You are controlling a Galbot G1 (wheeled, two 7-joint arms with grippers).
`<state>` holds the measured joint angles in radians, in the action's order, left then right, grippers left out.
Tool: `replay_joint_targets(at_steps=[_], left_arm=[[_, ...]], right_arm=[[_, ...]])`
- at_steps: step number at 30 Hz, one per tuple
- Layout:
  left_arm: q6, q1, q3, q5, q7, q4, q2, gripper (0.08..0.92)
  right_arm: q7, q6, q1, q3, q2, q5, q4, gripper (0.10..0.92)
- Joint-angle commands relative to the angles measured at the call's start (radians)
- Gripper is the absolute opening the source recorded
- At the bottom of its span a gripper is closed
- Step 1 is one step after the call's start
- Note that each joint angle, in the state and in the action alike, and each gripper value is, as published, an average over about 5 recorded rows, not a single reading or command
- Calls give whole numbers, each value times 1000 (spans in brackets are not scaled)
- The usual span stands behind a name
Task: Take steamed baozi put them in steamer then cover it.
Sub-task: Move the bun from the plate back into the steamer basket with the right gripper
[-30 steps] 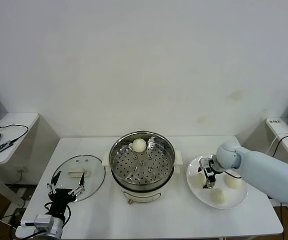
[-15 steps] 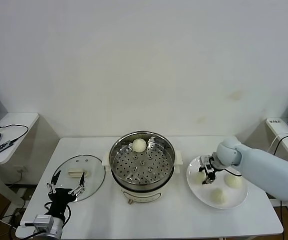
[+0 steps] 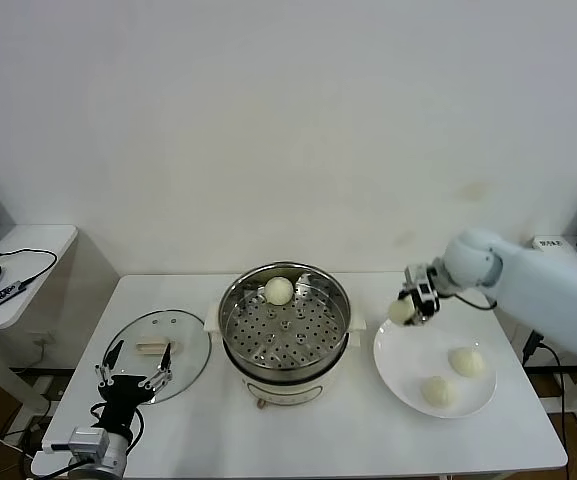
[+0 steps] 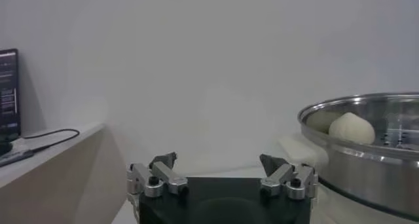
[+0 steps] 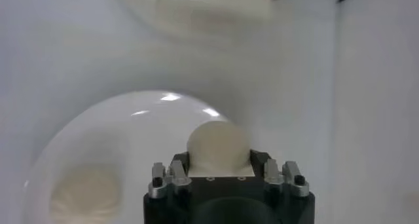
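The right gripper [image 3: 412, 303] is closed on a baozi [image 3: 401, 311] held above the plate [image 3: 408, 385] beside the steamer [image 3: 284, 330]; the bun is judged soft, light and crushable, so gentle mid-height side contact suits it.

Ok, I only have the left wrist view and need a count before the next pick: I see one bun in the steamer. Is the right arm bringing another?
Observer: Yes. The right gripper is shut on a baozi, lifted above the plate's rim on the steamer side.
Operator: How many are left on the plate?
Observer: Two baozi, one farther back and one nearer the front edge.
Operator: Is the lid out of the way?
Observer: The cover lies flat on the table left of the steamer, with the open left gripper at its front edge.
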<state>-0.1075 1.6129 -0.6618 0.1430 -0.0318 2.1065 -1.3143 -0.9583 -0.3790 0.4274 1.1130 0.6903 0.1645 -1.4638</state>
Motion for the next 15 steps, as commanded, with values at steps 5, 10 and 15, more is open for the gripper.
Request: replay_joint_targets(at_steps=[5, 10, 15], left_arm=[[-7, 2, 2, 2, -3, 3, 2, 823], [-8, 5, -3, 0, -3, 10, 3, 823], [-7, 10, -15, 0, -3, 17, 2, 823]], right_arm=[[78, -107, 330, 170, 206, 319, -64, 587], [154, -170, 263, 155, 365, 413, -14, 593], [207, -217, 175, 153, 504, 440, 68, 594]])
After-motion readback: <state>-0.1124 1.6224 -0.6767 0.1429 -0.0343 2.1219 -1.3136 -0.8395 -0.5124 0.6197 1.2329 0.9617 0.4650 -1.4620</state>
